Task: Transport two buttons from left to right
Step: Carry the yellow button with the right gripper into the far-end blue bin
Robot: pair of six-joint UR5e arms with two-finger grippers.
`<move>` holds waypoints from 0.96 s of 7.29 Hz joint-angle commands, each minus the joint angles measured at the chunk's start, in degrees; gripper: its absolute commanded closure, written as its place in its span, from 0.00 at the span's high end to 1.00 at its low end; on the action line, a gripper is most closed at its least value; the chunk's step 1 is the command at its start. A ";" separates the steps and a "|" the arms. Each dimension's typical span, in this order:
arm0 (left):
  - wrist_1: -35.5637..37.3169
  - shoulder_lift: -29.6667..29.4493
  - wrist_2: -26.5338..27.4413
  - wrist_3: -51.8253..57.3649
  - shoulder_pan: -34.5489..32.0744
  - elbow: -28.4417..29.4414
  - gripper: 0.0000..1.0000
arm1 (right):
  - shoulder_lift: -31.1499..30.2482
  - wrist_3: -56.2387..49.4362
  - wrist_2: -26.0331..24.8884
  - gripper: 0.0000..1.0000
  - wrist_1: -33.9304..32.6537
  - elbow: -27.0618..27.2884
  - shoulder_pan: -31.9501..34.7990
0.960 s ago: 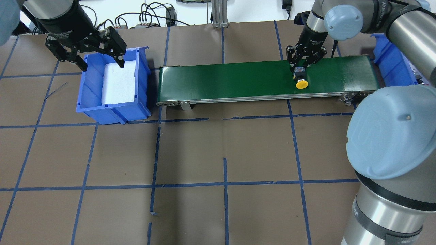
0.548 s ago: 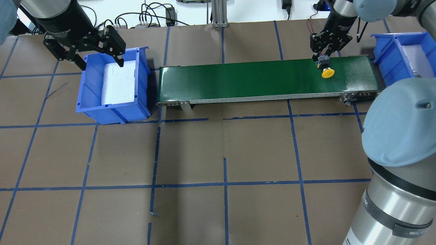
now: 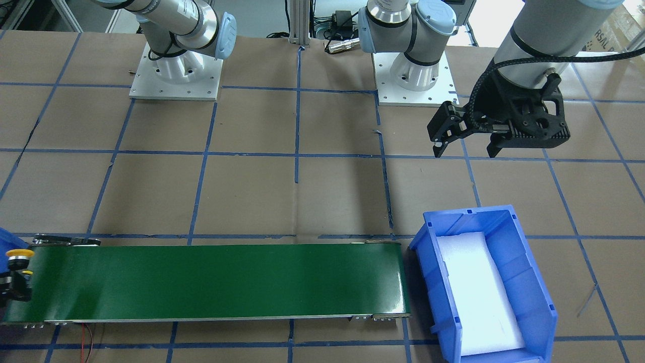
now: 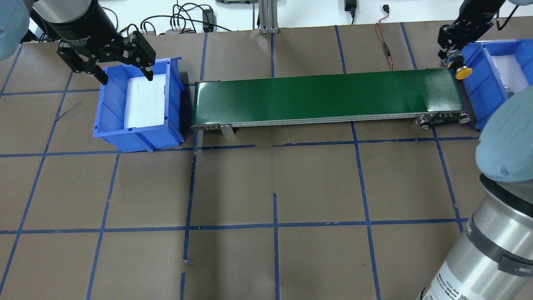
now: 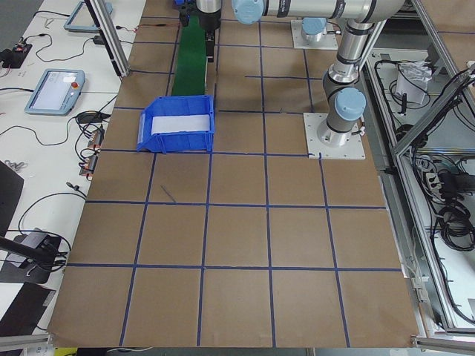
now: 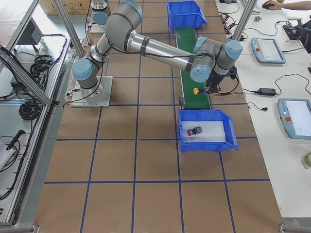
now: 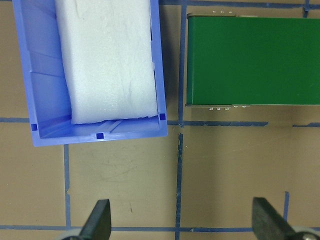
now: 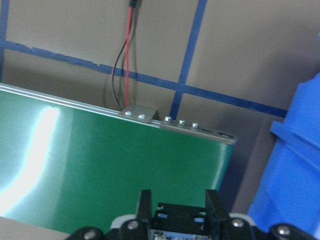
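The yellow button (image 4: 463,73) hangs over the right end of the green conveyor belt (image 4: 325,98), at the edge of the right blue bin (image 4: 479,85). My right gripper (image 4: 453,60) is shut on its grey block; the right wrist view shows both fingers (image 8: 145,210) clamped on that block. The red button (image 6: 196,131) lies on the white foam inside the right bin (image 6: 228,143). My left gripper (image 4: 112,66) is open and empty, hovering at the far rim of the left blue bin (image 4: 100,125), which holds only a white foam pad (image 4: 145,102).
The belt (image 3: 201,282) runs between the two bins. A red and black wire (image 4: 385,41) lies on the table behind the belt's right end. Brown paper with blue tape lines covers the table (image 4: 275,187). My right arm's elbow (image 4: 506,146) looms at the near right.
My right gripper has carried the yellow button rightward along the belt, from mid-right to the belt's right end beside the bin. The left gripper has barely moved.
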 commanded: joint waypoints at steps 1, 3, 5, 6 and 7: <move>0.02 0.07 -0.29 -0.01 -0.02 -0.01 1.00 | 1.52 -6.88 -0.71 0.05 0.01 -4.47 -4.37; 0.02 0.07 -0.29 -0.02 0.07 -0.01 1.00 | 2.75 -9.62 -0.62 0.05 0.27 -7.38 -7.18; 0.02 0.07 -0.38 0.07 0.16 -0.01 1.00 | 4.42 -10.68 -0.36 0.05 0.28 -9.40 -8.77; 0.02 0.07 -0.38 0.07 0.16 -0.01 1.00 | 6.17 -11.47 0.08 0.05 0.28 -11.42 -9.73; 0.02 0.07 -0.38 0.07 0.16 -0.01 1.00 | 8.10 -11.91 0.17 0.05 0.36 -13.09 -10.53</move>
